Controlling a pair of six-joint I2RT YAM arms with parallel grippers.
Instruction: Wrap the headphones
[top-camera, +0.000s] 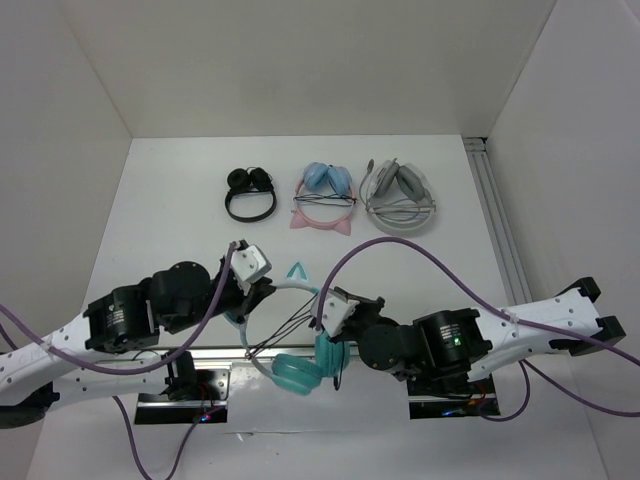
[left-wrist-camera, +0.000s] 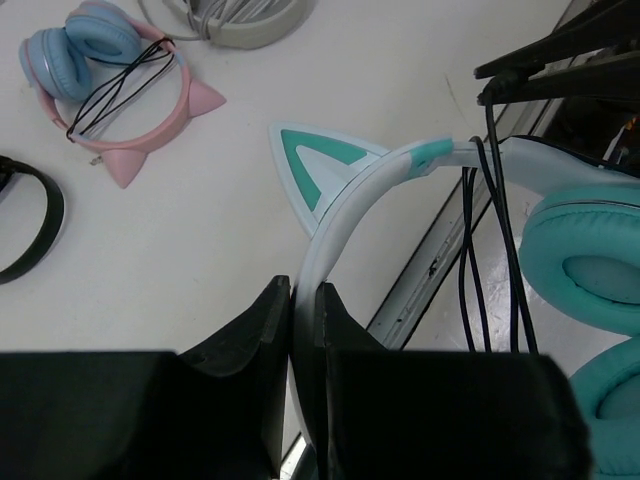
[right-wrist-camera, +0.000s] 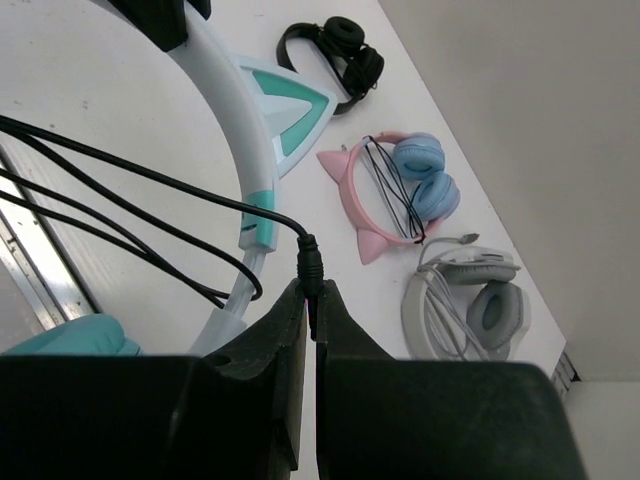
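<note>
The teal headphones with a white headband and cat ears hang above the near table edge between the two arms. My left gripper is shut on the headband, also seen from above. My right gripper is shut on the black cable's plug. In the top view the right gripper is next to the teal ear cups. Several strands of black cable run across the band between the grippers, also in the left wrist view.
Three other pairs lie in a row at the back: a small black pair, a pink cat-ear pair with light-blue cups and a grey-white pair. A metal rail runs along the right side.
</note>
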